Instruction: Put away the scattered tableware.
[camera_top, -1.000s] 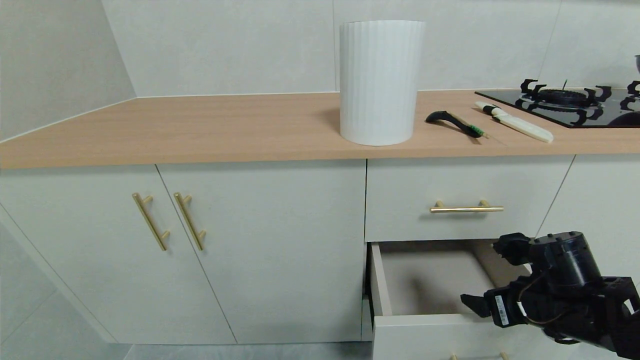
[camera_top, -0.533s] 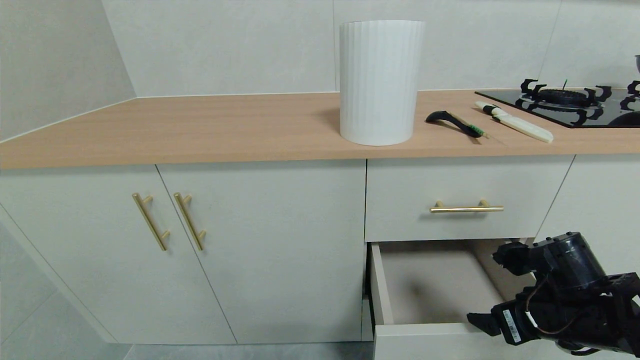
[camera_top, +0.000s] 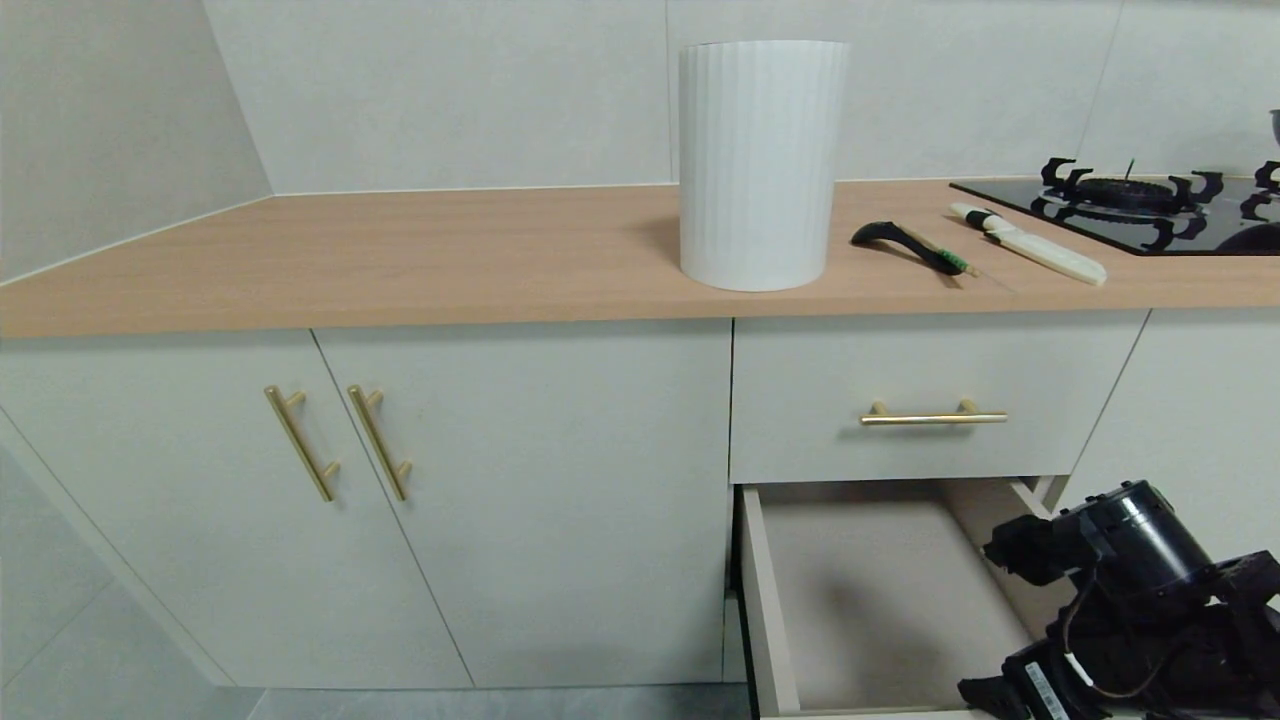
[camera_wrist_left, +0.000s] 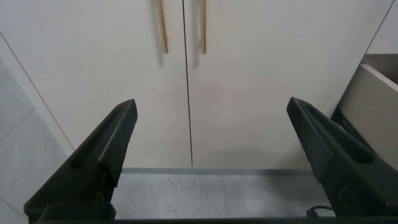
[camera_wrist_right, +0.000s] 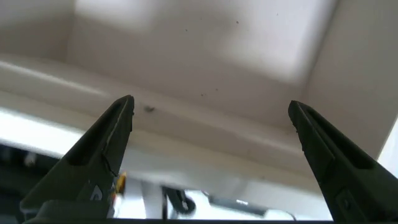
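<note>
On the wooden countertop (camera_top: 450, 260), right of a tall white ribbed container (camera_top: 762, 165), lie two pieces of tableware: a black-handled utensil (camera_top: 908, 245) and, just right of it but not touching, a white knife (camera_top: 1030, 252), near the hob (camera_top: 1130, 205). Beneath them is a closed drawer (camera_top: 850, 380) with a gold handle (camera_top: 933, 417); the lower drawer (camera_top: 765, 590) under it stands open. Right gripper (camera_wrist_right: 210, 102): jaws apart, nothing between them, positioned at the open drawer's near right side. Left gripper (camera_wrist_left: 211, 109): jaws apart, holding nothing, facing the cabinet doors (camera_wrist_left: 249, 93) to the left.
</note>
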